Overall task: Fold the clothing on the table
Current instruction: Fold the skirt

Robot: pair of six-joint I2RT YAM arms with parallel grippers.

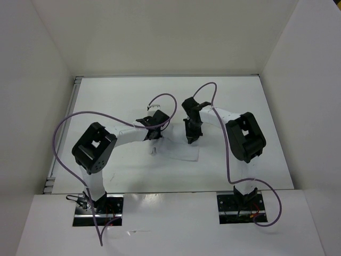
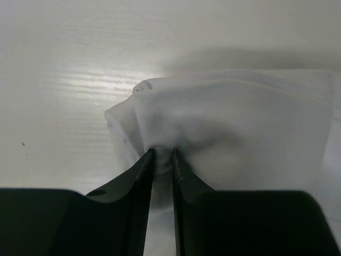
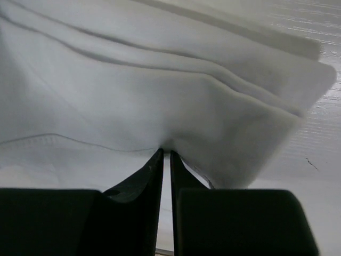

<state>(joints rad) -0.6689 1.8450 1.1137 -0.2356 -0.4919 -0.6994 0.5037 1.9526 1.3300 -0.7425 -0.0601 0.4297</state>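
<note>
The clothing [image 1: 178,153] is a thin white garment lying on the white table [image 1: 106,101] between the two arms, hard to tell from the surface in the top view. My left gripper [image 1: 153,140] is at its left end and is slightly open around a bunched fold of the clothing [image 2: 229,122], with cloth between the black fingertips of the left gripper [image 2: 163,152]. My right gripper [image 1: 191,140] is at the garment's right end. It is shut on layered folds of the clothing [image 3: 160,101], which rise from the tips of the right gripper [image 3: 166,152].
White upright walls [image 1: 37,96] close in the table on the left, back and right. Purple cables [image 1: 64,128] loop over both arms. The arm bases [image 1: 98,210] sit at the near edge.
</note>
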